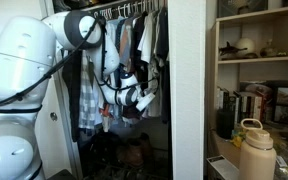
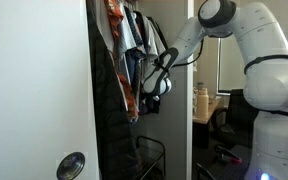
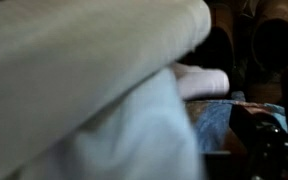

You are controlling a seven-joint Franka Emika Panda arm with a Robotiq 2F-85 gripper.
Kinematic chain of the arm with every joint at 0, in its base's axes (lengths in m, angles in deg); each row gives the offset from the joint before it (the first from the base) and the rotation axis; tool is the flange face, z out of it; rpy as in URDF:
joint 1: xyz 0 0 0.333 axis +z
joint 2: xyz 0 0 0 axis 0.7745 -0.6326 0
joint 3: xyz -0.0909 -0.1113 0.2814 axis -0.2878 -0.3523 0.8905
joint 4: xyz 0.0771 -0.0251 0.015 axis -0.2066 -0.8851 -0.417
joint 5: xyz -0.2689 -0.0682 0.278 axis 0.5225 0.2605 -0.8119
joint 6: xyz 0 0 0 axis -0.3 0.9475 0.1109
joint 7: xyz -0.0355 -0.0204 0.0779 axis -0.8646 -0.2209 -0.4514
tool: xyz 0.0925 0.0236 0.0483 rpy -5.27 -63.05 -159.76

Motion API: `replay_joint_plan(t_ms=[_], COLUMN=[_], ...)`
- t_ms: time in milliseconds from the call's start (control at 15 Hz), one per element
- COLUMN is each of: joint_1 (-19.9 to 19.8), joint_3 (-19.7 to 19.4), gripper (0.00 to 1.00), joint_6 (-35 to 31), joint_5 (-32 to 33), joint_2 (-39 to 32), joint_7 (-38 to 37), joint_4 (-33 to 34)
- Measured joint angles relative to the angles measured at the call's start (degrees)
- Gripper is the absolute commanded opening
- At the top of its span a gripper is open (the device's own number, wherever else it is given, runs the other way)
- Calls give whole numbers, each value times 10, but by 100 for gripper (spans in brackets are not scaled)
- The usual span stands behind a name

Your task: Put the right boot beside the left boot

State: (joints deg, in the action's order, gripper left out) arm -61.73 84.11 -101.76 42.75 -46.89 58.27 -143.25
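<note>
The claw hangs inside the closet, in among the hanging clothes, and I cannot tell whether its jaws stand open or closed. Close against it in the wrist view, a pale cloth fills most of the picture. Past the cloth's edge, dark round-mouthed forms that may be the boots show dimly. Below the claw, the first exterior view dimly shows the boots on the closet floor.

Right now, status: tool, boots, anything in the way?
Tool up among hanging clothes; open or shut unclear. Boots: dimly visible on the closet floor. Fabric right against the wrist camera, filling most of its view.
</note>
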Motion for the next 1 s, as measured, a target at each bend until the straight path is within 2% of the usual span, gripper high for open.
replay_joint_plan(t_ms=[333,667,1000], joint_1=[1,2,95], joint_3=[12,14,-73], gripper=[100,100,100], joint_6=[100,201,259], joint_5=[-74,-121,-87], joint_2=[148,252,323], joint_7=[-90,-130,-219], joint_4=[-81,-127,-174])
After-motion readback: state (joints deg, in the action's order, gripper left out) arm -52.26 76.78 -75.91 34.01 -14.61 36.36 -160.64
